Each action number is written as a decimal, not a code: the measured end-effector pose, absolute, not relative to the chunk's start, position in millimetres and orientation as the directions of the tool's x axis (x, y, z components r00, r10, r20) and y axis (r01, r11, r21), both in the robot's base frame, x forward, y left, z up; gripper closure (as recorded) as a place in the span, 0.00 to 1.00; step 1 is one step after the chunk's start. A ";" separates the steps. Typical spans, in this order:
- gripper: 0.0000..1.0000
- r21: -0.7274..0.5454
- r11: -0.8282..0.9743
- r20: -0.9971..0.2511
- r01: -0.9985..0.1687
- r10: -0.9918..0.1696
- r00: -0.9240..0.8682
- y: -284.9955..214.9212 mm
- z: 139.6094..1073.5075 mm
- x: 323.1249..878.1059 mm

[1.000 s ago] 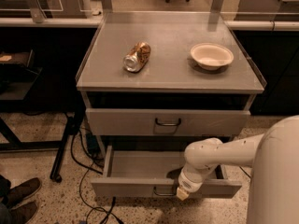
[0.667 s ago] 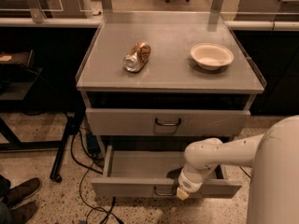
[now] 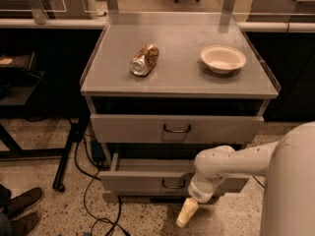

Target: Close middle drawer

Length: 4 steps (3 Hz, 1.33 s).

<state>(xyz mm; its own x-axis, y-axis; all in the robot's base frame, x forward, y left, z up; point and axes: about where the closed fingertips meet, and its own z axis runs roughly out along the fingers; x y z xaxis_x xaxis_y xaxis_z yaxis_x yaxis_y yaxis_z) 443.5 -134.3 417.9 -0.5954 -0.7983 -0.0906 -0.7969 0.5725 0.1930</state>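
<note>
Crushed can (image 3: 144,60), bowl (image 3: 223,59) on cabinet top (image 3: 182,36)

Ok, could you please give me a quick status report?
Hand low before middle drawer, right of its handle. Drawer pulled out. No obstruction seen.

The grey bench (image 3: 182,80) carried two things on its flat top. A dented can (image 3: 144,60) lay on its side left of centre, its silvery end turned toward the front edge. A shallow cream bowl (image 3: 223,59) stood upright to the right, well apart from the can. Both sat clear of the edges. The claw (image 3: 187,213) hung low before the bench's front, near the speckled floor (image 3: 44,132).
</note>
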 end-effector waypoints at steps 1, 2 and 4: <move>0.00 0.193 0.572 -0.091 -0.797 -0.798 -0.595 -134.3 417.9 443.5; 0.18 0.193 0.572 -0.091 -0.797 -0.798 -0.595 -134.3 417.9 443.5; 0.66 0.196 0.583 -0.096 -0.789 -0.789 -0.607 -138.9 415.5 447.6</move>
<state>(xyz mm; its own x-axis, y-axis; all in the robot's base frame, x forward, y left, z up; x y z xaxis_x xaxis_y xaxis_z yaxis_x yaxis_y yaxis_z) 447.6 -138.9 415.5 -0.6070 -0.7888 -0.0960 -0.7886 0.5830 0.1957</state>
